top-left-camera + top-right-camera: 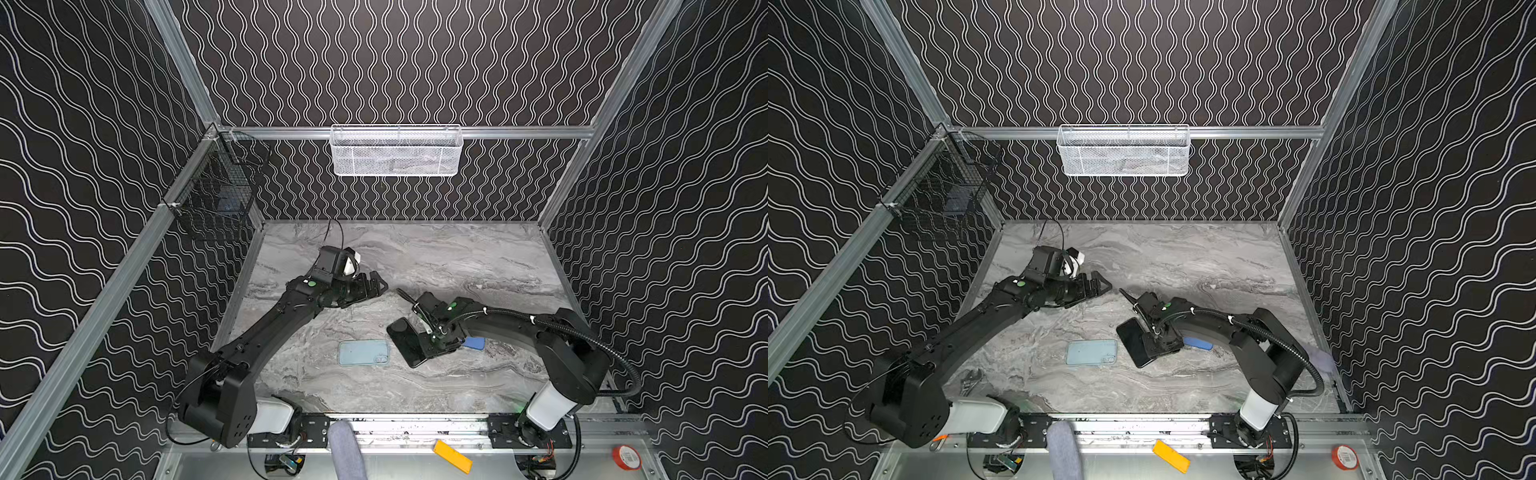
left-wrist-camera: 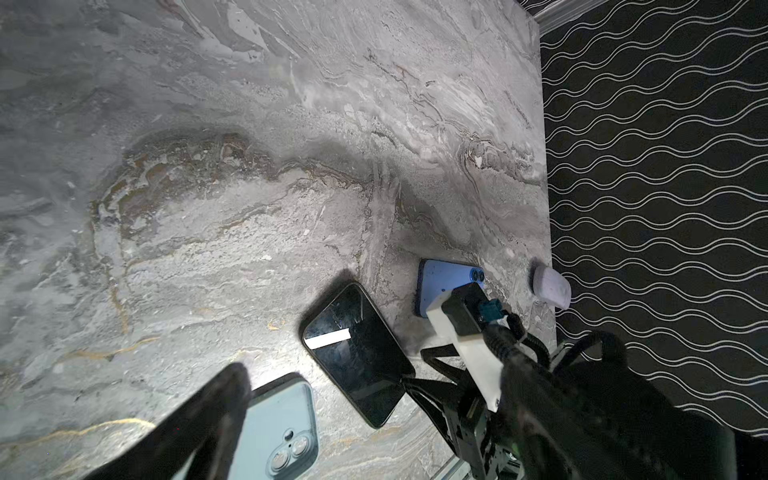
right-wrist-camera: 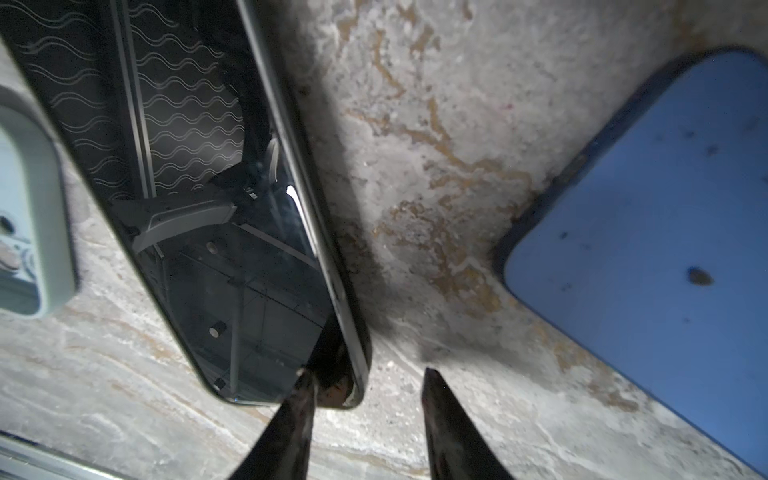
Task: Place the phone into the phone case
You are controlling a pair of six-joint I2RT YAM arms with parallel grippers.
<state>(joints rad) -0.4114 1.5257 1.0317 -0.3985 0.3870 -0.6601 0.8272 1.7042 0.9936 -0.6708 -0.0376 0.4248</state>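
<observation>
At the left, the left gripper (image 1: 380,283) hung above the marble table (image 1: 457,257) with its jaws spread wide and nothing between them, well apart from the task's things. Nearer the front edge and to its right, the light-blue phone case (image 1: 363,352) lay flat on the table, its long side running across both top views and its camera cut-out at the right end. Just beside the case's right end, with a narrow strip of table between them, the black phone (image 1: 405,338) lay screen up and turned at a slant. The right gripper (image 3: 368,380) stood over the phone's near right corner, jaws partly spread. In the right wrist view one fingertip (image 3: 303,399) sat over the corner of the glass, while the other fingertip (image 3: 436,399) was off the phone over bare table, with a clear gap to the phone's side edge. That edge therefore ran between the jaws without being pinched. Whether the phone rested quite flat could not be told. Further right, partly under the right arm, a blue phone (image 1: 474,343) lay back up.
</observation>
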